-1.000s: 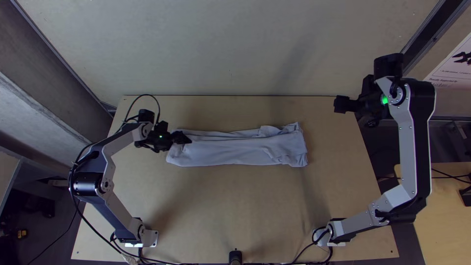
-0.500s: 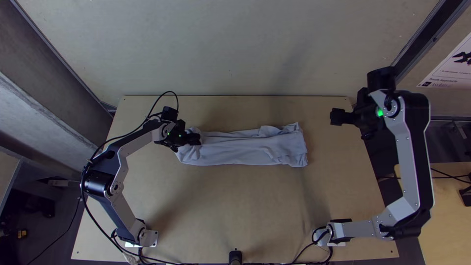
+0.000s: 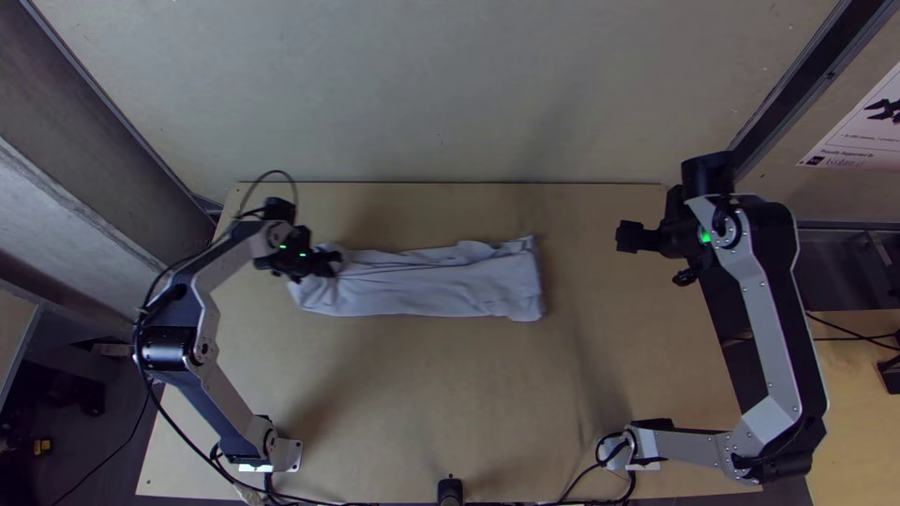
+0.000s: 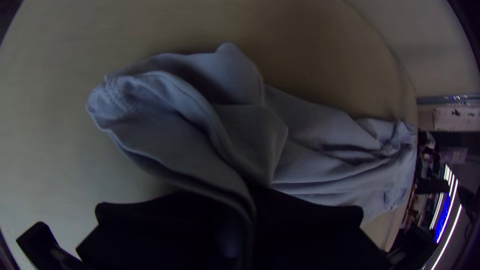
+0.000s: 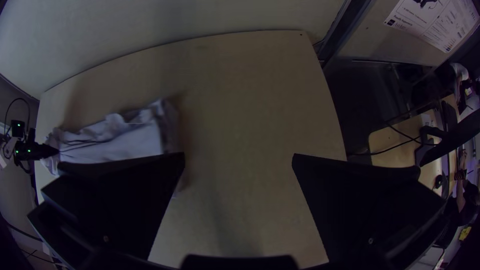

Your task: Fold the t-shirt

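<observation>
1. Far left, the left gripper is closed on the t-shirt, a pinch of cloth squeezed between its black fingers. Can't tell if it's got every layer, so a lift could peel some up and leave the rest behind

2. Right next to that grip there's a loose flap with a hem sticking out past the fingers. If it tucks under during a fold, you'd get a lumpy end imo

3. Middle: the shirt lies in a long narrow strip across the table, wrinkled lengthwise. Tug sideways and those creases probably get worse

4. Right end of the strip is just lying there, nothing pinning it, so a pull from the left might slide the whole thing instead of folding it

5. Far right, the right gripper is wide open, holding nothing, well apart from the cloth. No help against slipping from there
</observation>
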